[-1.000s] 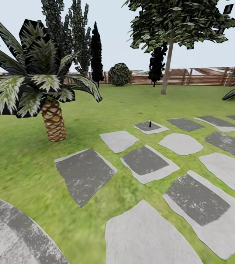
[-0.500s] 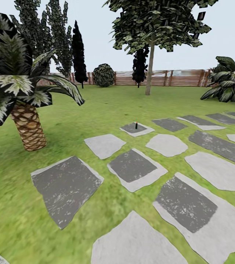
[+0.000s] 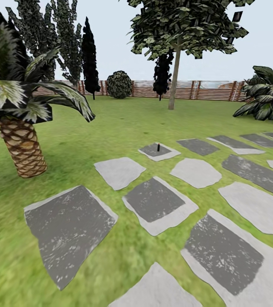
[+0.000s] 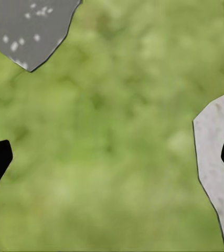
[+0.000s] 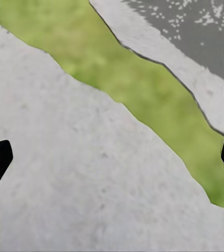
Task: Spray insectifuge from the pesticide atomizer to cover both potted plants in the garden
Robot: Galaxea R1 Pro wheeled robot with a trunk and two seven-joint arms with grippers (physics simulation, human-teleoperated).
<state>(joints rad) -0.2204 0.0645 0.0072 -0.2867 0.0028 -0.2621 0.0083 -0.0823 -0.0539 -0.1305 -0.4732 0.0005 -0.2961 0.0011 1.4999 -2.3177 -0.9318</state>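
So both grippers empty, fingers spread wide: left gripper (image 4: 112, 157) over grass, right gripper (image 5: 112, 157) over a pale stepping stone. Spray bottle (image 3: 158, 148) stands upright on a far stone (image 3: 159, 152), right of the palm (image 3: 21, 145). Likely light, stiff; grab the slim body.

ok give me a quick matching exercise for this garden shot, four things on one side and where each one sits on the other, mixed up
Things:
1. pesticide atomizer
2. palm
3. round bush
4. broad-leaved bush

Places:
A. far back, in front of the wooden fence
B. at the right edge of the head view, beside the lawn
C. upright on a far, dark stepping stone
D. near left, trunk rising from the grass

Pairs: 1-C, 2-D, 3-A, 4-B
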